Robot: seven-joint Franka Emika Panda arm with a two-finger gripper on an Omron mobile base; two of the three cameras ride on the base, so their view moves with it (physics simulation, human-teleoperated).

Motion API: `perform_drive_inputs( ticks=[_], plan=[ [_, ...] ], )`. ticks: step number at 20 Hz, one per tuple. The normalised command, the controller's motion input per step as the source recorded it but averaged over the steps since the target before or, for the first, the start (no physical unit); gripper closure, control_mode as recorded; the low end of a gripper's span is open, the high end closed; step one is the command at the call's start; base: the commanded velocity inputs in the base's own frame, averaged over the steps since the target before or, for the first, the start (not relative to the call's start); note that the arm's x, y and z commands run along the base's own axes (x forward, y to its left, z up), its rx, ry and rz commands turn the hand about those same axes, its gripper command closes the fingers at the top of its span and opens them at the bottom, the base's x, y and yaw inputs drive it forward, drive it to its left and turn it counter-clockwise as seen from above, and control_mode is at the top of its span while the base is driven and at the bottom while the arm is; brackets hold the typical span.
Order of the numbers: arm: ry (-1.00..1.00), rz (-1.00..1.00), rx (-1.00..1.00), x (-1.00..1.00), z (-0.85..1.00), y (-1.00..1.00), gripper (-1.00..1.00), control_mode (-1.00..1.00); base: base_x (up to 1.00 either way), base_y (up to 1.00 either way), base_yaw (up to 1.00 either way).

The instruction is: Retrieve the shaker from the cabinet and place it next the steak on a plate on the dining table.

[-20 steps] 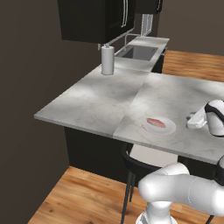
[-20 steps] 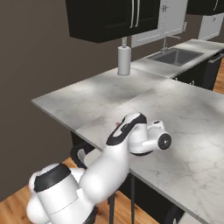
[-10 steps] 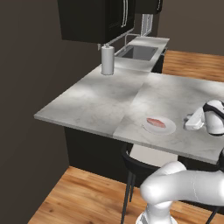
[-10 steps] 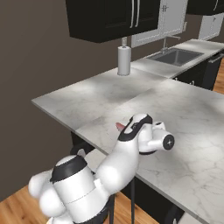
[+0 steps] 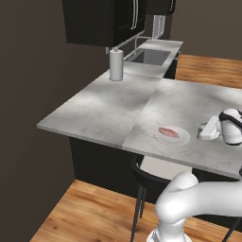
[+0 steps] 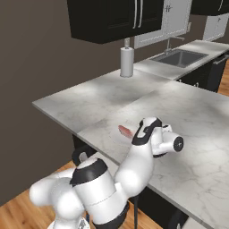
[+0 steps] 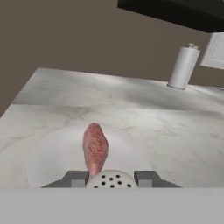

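In the hand view my gripper (image 7: 112, 177) is shut on the shaker (image 7: 111, 182), whose pale perforated cap shows between the two fingertips. Just beyond it lies the pinkish-red steak (image 7: 95, 147) on the white plate (image 7: 48, 153). From the left base view the plate (image 5: 185, 139) with the steak (image 5: 168, 133) sits near the front edge of the marble dining table (image 5: 104, 106), and my gripper (image 5: 208, 130) hovers low just right of the plate. The steak (image 6: 125, 131) peeks out beside my arm in the right base view. The black cabinet (image 5: 101, 21) hangs behind, doors shut.
A tall pale capped cylinder (image 5: 116, 65) stands at the table's far side, by the sink (image 5: 150, 56). A dark chair (image 5: 146, 177) is tucked under the table's front edge below the plate. Wooden floor lies in front.
The arm's lower links have swung round in the right base view. The hand has sunk a little beside the plate. The gripper stays shut on the shaker.
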Motion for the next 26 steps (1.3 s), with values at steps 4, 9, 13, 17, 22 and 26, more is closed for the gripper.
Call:
perform_drive_inputs(
  ticks=[4,9,13,17,22,26],
  plan=[
    [0.00,0.05,0.00,0.20,-0.25,-0.12,1.00,-1.00,0.00,0.00,0.00],
    [0.00,0.05,0.00,0.25,-0.26,-0.06,1.00,-1.00,0.00,0.00,0.00],
    [0.00,0.05,0.00,0.29,-0.25,-0.03,1.00,-1.00,0.00,0.00,0.00],
    [0.00,0.05,0.00,0.23,-0.26,-0.08,1.00,-1.00,0.00,0.00,0.00],
    [0.00,0.05,0.00,0.19,-0.27,-0.16,1.00,-1.00,0.00,0.00,0.00],
    [0.00,0.05,0.00,0.19,-0.35,-0.12,1.00,-1.00,0.00,0.00,0.00]
  ],
)
